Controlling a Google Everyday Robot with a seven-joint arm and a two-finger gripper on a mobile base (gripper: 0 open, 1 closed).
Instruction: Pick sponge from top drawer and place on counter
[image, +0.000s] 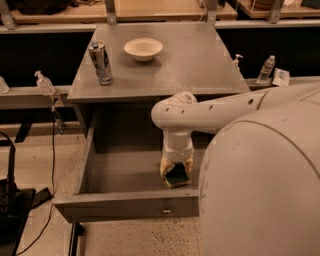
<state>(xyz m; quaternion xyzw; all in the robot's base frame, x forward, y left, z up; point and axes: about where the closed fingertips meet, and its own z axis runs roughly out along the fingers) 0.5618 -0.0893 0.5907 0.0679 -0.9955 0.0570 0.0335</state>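
The top drawer (125, 202) is pulled open below the grey counter (165, 70). The sponge (178, 176), dark green on top with a pale yellow edge, is at the drawer's front right, near the front panel. My gripper (176, 172) reaches straight down into the drawer from the white arm (175, 117). Its tan fingers (164, 167) stand on both sides of the sponge and close against it. My large white body hides the drawer's right end.
A metal can (100, 62) stands on the counter's left side and a white bowl (143, 48) sits at its back middle. Small bottles (44, 82) stand on the side ledges. A tan wooden bench (150, 9) runs behind. Cables lie on the floor at the left.
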